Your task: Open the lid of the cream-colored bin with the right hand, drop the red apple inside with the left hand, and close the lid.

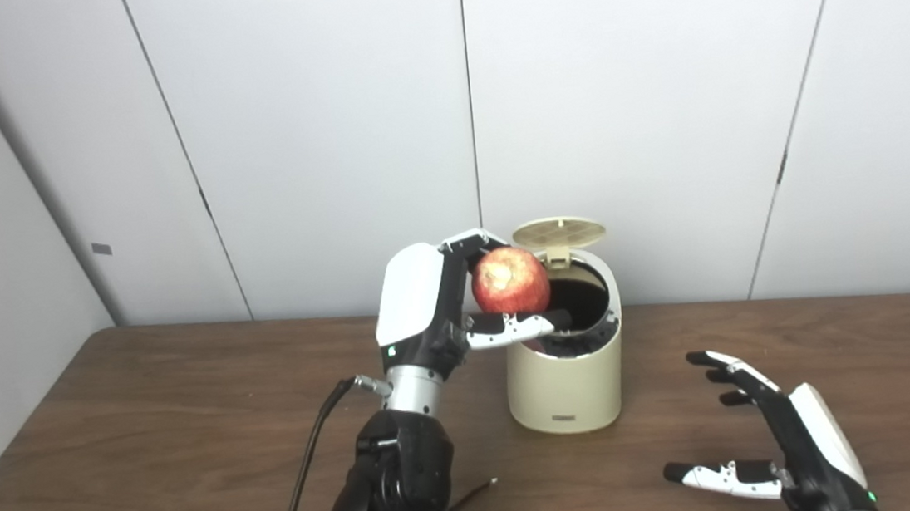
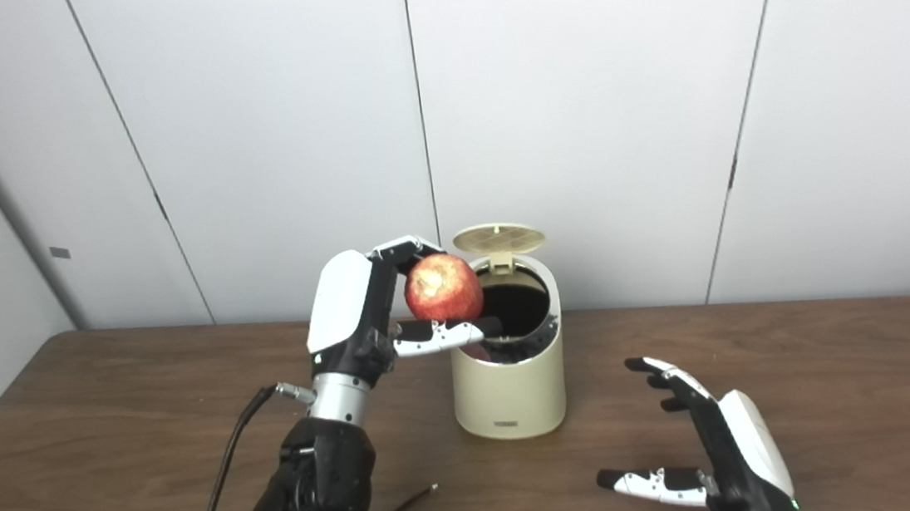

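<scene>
- Nearest the cameras, my right hand [image 1: 781, 437] waited low over the brown surface [image 1: 148, 452], fingers spread apart and holding nothing, well to the right of the bin and apart from it.
- Further in, my left hand [image 1: 447, 302] was raised above the surface, fingers and thumb clamped around the red apple [image 1: 510, 281]; a thumb lay under the fruit and the fingers curled over its top.
- The apple hung at the left rim of the cream-colored bin [image 1: 567, 382], just beside and a little above the dark opening [image 1: 585, 301]; most of it appeared to sit over the rim's left edge rather than squarely over the hole.
- That was the relation the drop turned on, as I judged it: the opening lay to the right of the apple and slightly below, so a short carry rightward seemed needed before letting go.
- Farthest back, the lid [image 1: 559, 234] stood tipped up on its hinge at the bin's rear, clear of the opening; closing it would fall to the right hand, which was the one free.
</scene>
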Controlling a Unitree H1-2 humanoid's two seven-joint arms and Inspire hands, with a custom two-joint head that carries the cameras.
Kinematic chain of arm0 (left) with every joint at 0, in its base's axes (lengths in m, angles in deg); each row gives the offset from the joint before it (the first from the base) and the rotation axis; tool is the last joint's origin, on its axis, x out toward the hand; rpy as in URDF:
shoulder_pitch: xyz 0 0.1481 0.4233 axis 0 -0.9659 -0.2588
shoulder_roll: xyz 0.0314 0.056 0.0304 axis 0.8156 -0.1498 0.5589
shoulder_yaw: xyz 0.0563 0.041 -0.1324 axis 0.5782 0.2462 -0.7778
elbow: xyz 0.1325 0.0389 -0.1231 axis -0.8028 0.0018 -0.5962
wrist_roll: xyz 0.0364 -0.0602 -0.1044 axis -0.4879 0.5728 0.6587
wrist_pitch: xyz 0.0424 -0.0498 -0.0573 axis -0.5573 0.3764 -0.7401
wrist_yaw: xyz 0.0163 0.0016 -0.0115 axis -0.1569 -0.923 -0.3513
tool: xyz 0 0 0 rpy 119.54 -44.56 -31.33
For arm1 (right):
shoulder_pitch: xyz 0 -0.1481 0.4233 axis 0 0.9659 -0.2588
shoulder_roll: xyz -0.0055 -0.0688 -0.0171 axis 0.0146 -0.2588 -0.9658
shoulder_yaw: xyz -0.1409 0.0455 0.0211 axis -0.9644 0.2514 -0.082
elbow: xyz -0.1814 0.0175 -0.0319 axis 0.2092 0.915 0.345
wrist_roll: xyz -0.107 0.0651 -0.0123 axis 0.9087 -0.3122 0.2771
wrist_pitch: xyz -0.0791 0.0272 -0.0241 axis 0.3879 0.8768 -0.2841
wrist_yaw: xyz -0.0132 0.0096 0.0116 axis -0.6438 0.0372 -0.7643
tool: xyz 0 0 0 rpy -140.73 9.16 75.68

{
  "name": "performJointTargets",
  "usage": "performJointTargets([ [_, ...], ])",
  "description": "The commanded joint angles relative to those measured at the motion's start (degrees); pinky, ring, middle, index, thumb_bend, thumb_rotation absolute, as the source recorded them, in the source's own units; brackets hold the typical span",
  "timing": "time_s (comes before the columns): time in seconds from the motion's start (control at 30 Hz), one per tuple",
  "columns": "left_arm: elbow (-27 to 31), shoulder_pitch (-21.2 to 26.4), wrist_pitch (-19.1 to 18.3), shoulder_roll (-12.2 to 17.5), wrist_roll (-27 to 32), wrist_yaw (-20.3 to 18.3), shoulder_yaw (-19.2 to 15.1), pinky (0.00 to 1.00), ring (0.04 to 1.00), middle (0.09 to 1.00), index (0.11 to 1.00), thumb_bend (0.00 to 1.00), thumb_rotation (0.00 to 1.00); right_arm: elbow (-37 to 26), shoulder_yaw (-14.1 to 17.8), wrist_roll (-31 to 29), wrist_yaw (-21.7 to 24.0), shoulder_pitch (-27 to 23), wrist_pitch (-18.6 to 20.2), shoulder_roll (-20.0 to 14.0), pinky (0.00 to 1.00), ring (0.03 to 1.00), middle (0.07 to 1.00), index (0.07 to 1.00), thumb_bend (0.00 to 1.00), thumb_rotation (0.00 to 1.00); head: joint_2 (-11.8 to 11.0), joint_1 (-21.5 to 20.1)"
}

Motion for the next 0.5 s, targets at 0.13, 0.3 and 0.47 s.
performJointTargets([
  [0.13,-2.23,3.66,3.52,-0.76,-0.23,3.31,-0.17,0.71,0.545,0.478,0.493,0.53,0.0,-1.36,0.31,0.29,-1.54,-1.71,-0.9,0.63,0.74,0.829,0.852,0.805,0.66,0.19,-0.15,-0.38],
  [0.3,-5.28,4.41,5.39,-1.18,-0.28,5.53,-0.47,0.71,0.552,0.478,0.492,0.53,0.0,-1.12,0.18,0.45,-1.67,-1.7,-1.19,1.02,0.74,0.83,0.855,0.808,0.66,0.2,-0.35,-1.11],
  [0.47,-8.95,5.36,7.47,-1.62,0.2,8.04,-0.75,0.67,0.556,0.476,0.494,0.53,0.0,-1.39,-0.08,1.45,-1.98,-1.6,-0.9,1.47,0.73,0.826,0.851,0.808,0.66,0.23,-0.45,-1.86],
])
